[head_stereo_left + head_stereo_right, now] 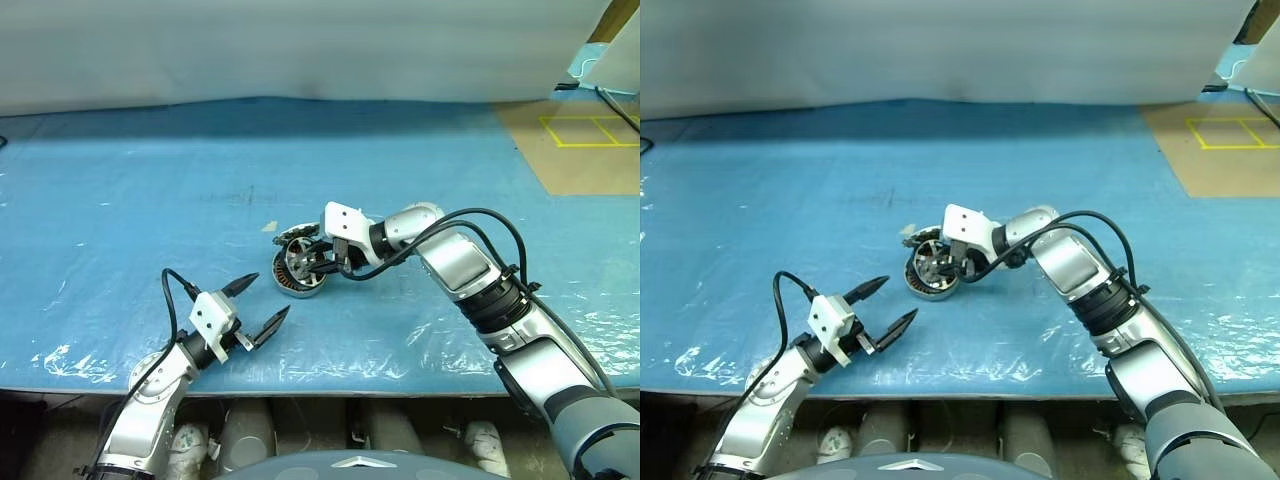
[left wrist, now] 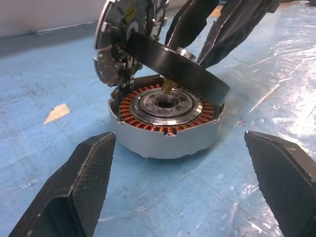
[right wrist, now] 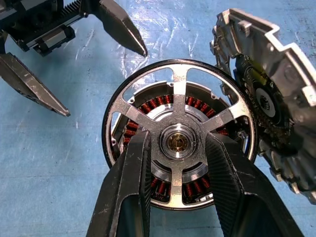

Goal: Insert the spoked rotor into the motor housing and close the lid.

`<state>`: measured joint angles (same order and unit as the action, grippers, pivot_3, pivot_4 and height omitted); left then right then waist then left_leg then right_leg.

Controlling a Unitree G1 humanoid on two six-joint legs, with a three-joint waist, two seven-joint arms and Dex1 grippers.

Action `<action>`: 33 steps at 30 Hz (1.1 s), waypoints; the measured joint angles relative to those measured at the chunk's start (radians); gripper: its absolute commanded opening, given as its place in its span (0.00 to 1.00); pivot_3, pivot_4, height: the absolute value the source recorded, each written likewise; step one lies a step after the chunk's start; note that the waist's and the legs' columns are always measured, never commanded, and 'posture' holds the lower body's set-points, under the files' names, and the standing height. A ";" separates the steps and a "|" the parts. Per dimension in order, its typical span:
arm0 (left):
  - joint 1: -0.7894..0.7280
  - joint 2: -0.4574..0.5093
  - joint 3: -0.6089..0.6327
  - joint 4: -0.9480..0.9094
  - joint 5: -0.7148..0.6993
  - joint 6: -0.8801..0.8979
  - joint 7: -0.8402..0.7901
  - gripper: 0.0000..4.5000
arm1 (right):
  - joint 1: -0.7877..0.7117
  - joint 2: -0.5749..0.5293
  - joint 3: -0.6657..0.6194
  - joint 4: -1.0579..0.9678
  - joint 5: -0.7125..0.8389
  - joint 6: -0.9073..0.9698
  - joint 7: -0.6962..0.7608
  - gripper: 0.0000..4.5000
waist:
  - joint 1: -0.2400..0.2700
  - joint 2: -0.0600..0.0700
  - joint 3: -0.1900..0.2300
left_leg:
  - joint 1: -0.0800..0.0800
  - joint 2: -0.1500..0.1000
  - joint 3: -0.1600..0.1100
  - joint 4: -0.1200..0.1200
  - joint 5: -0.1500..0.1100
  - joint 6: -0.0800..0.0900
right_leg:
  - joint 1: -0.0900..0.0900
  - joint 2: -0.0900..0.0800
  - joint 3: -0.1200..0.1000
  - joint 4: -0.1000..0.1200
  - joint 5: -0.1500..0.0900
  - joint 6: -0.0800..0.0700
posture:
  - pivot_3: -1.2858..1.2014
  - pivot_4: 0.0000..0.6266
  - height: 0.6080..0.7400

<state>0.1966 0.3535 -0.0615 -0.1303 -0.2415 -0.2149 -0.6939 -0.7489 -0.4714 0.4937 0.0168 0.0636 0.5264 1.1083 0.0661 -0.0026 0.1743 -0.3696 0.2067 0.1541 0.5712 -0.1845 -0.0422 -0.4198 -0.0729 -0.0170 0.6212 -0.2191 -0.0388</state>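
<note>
Left gripper (image 1: 258, 308): nearest item, jaws spread wide and empty, near the motor housing (image 2: 165, 136) on the blue sheet (image 1: 120, 200). Right gripper (image 3: 175, 153): fingers clamped about the hub of the spoked rotor (image 3: 178, 133), held tilted over the housing's copper windings (not seated). Lid (image 3: 269, 98): hinged upright at the housing's rim.

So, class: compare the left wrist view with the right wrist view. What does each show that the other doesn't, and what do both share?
Left wrist view: the spoked rotor side-on, tilted above the motor housing, not yet seated.

Right wrist view: the rotor's spokes and hub face-on, gripped at the hub by the right gripper.

Both: rotor, copper windings, the lid swung open, blue sheet, and the open left gripper.
</note>
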 measured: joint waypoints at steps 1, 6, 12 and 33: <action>0.000 0.001 0.003 0.000 -0.002 0.000 -0.001 0.98 | 0.000 0.005 0.000 0.007 -0.005 -0.007 -0.002 0.28 | -0.002 0.000 0.000 | 0.001 0.000 0.000 0.000 0.000 0.000 | 0.000 0.000 0.000 0.000 0.000 0.000 | 0.52 0.24 1.00; 0.000 0.001 0.005 0.002 -0.007 0.000 -0.004 0.98 | 0.000 0.032 0.001 0.048 -0.030 -0.018 -0.026 0.65 | -0.003 -0.001 0.000 | 0.001 0.000 0.000 0.001 0.000 0.000 | 0.000 0.000 0.000 0.002 0.000 0.000 | 0.52 0.24 1.00; 0.001 0.004 0.010 0.003 -0.009 0.000 -0.004 0.98 | 0.000 0.030 -0.034 0.010 -0.017 0.065 -0.048 0.71 | 0.000 -0.001 0.000 | 0.000 0.000 0.000 0.000 0.000 0.000 | 0.000 0.000 0.000 0.001 0.000 0.000 | 0.52 0.24 1.00; -0.005 0.001 0.015 0.015 -0.014 -0.020 -0.023 0.98 | -0.292 0.061 -0.207 0.567 -0.028 -0.107 -0.219 0.01 | -0.033 0.000 0.000 | -0.001 0.000 0.001 0.003 0.000 0.000 | -0.004 0.003 0.001 0.003 0.002 -0.004 | 0.52 0.24 1.00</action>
<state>0.1912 0.3546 -0.0467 -0.1157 -0.2557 -0.2346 -0.7169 -1.0406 -0.4101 0.2869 0.5841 0.0361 0.4199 0.8894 0.0328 -0.0026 0.1739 -0.3709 0.2072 0.1554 0.5738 -0.1846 -0.0420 -0.4234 -0.0703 -0.0160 0.6239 -0.2172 -0.0425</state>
